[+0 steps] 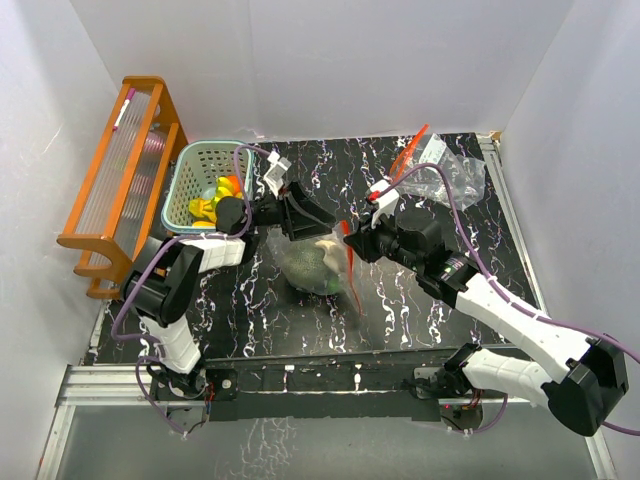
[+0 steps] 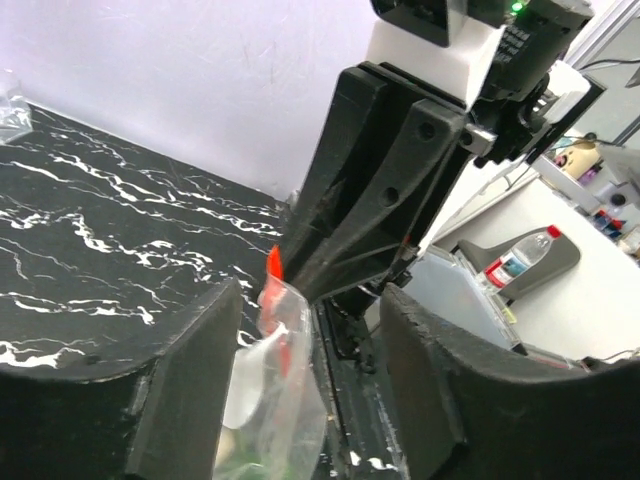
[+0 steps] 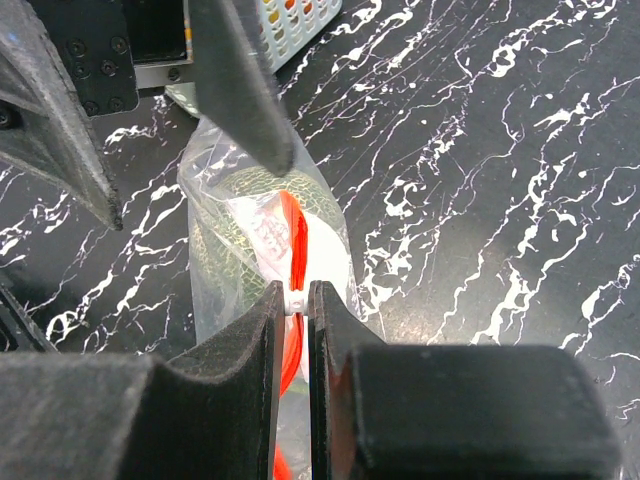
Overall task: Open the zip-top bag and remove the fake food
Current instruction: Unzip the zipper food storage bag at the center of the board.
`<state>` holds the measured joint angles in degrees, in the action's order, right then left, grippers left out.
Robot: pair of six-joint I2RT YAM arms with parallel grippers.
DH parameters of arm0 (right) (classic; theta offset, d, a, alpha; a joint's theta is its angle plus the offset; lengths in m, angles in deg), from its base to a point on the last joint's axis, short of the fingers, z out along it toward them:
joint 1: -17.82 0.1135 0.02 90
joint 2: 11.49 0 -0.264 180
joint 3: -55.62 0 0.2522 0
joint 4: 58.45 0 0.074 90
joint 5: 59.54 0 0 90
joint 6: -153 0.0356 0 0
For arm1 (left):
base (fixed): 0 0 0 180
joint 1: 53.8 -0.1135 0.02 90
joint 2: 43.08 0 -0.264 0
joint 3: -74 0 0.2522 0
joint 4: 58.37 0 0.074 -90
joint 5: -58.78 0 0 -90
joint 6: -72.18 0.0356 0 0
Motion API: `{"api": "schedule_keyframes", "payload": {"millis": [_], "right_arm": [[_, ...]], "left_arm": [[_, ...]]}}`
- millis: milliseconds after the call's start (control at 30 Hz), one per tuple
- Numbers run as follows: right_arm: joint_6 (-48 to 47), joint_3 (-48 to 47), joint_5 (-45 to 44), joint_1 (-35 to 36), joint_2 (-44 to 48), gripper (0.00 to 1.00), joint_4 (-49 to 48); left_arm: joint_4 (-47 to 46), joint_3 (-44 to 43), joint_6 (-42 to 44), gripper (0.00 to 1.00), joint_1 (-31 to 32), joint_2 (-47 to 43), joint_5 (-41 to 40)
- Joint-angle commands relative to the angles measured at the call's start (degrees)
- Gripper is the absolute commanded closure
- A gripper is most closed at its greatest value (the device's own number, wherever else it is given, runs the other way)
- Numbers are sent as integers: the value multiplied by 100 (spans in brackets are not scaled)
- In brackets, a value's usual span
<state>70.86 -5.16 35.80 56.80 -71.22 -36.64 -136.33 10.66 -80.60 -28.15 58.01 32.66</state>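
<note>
Pinches the bag's (image 1: 322,275) orange zip strip (image 3: 291,235) tight in the right gripper (image 3: 293,292). Straddles the bag mouth with the left gripper (image 2: 310,335), jaws apart, gripping nothing. Lies mid-table between both, green food (image 3: 215,240) inside, strip running from one gripper toward the other.

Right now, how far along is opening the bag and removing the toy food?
Done: yellow and orange toy food lies in the basket. In hand: the right fingers pinch the red zip strip of the bag; the left fingers stand open around its top. Left: a greenish piece sits inside the bag.
</note>
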Motion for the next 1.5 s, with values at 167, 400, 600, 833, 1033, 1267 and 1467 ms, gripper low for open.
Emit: {"api": "schedule_keyframes", "payload": {"millis": [167, 400, 600, 833, 1033, 1267, 1467], "right_arm": [[125, -32, 91, -7, 241, 92, -181], [135, -17, 47, -13, 373, 92, -118], [136, -28, 59, -13, 430, 92, -94], [146, 18, 69, -9, 537, 92, -76], [154, 18, 89, -12, 598, 92, -39], [176, 14, 129, -8, 599, 92, -23], [217, 166, 76, -13, 726, 92, 65]], "left_arm": [[-1083, -525, 253, 12, 196, 281, -82], [-81, -625, 994, 11, 649, 166, -234], [391, -560, 1518, 44, 892, 78, -491], [-202, -616, 992, 100, 896, 243, -680], [-939, -732, 379, 100, 890, 479, -793], [-473, -542, 813, 100, 892, 224, -1012], [182, -984, 1136, 100, 894, 238, -1252]]}}
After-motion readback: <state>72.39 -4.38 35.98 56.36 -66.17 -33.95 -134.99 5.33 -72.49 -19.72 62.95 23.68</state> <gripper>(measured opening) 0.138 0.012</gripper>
